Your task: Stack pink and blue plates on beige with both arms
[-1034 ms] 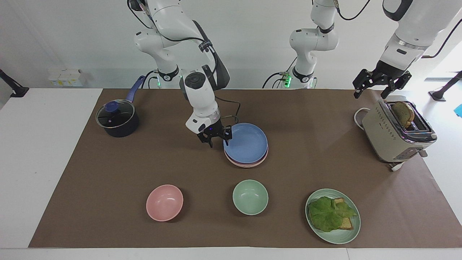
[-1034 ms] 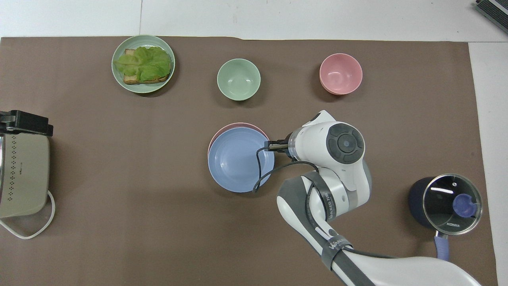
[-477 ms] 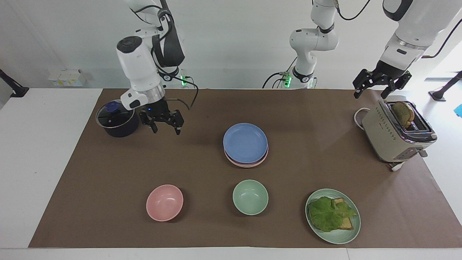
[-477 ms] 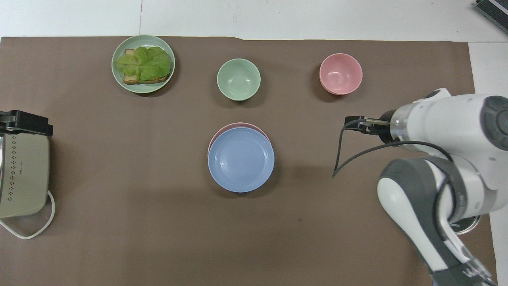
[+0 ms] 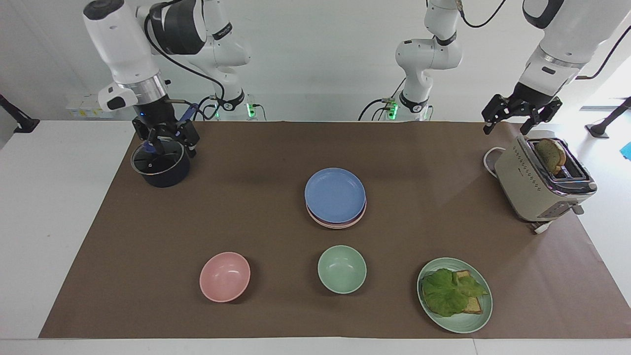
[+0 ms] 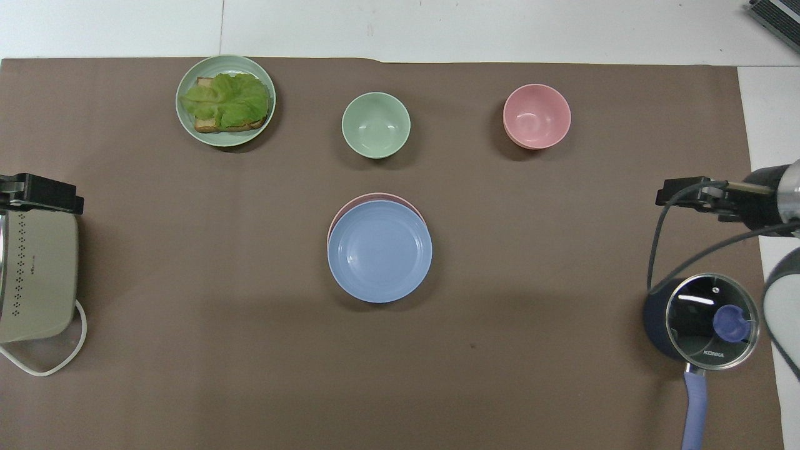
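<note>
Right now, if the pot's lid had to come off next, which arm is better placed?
The right. Its open right gripper hangs by the pot, while the open left gripper waits over the toaster at the left arm's end.

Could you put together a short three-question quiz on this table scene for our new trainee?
1. True or false: the blue plate lies on top of the stack.
2. Which gripper is above the toaster: A left gripper, B right gripper?
3. Fill in: the pink plate peeks out from under the ____ plate.

Key: 1 true; 2 A; 3 blue.
</note>
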### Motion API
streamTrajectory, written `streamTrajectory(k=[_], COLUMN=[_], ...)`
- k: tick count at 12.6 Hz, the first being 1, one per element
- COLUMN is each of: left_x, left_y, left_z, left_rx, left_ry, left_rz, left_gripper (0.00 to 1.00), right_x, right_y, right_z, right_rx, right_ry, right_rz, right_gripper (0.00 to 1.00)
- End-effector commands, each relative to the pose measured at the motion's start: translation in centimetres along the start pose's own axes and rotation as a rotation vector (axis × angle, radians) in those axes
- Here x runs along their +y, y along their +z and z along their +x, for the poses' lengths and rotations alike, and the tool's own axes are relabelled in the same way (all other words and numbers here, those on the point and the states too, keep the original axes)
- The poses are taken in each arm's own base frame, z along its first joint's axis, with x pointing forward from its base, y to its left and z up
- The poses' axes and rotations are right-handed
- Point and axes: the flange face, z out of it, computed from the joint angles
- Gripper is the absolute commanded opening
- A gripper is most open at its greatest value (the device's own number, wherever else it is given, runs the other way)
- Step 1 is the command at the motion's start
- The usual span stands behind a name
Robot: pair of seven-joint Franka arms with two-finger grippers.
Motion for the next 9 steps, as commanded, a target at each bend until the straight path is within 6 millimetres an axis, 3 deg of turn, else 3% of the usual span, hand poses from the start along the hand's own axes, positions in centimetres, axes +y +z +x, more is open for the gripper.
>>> streamTrajectory(k=[1,3,9], left_x=[-0.2,-0.2,-0.2], left_y=[0.0,0.0,0.0], left_z=[-0.2,-0.2,-0.2], left_rx=[-0.009,-0.011,-0.009], left_ry=[0.006,0.006,0.006], left_rz=[0.019,0.019,0.019], left_gripper=[1.00,1.00,1.00], right_x=[-0.3,-0.5,-0.8], right_y=[-3.1,-4.6,-5.1], right_z=[1.9,2.3,2.7], right_rx=[-0.008,-0.055,-0.093], right_ry=[-0.026,-0.028,-0.044], right_rz=[-0.053,-0.069,-0.071], right_gripper=[1.00,1.00,1.00])
